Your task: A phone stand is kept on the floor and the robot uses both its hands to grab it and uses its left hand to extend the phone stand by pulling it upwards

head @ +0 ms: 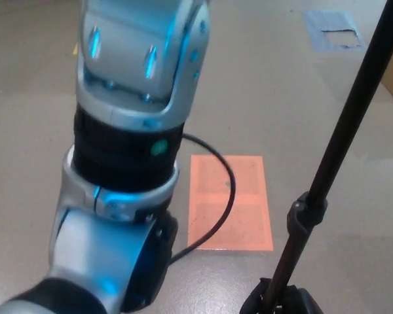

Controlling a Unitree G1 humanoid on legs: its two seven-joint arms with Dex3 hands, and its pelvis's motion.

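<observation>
Your left arm (128, 163) fills the near view so I can't tell what its fingers are doing, no right hand shows, and the phone stand (327, 176) is held up off the floor (281, 98) at the right.

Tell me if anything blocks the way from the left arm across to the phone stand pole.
Nothing visible does. The left arm fills the picture's left; its hand is out of view. The phone stand rises at the right. Between them lie only the orange floor mat and the arm's own thin black cable.
</observation>
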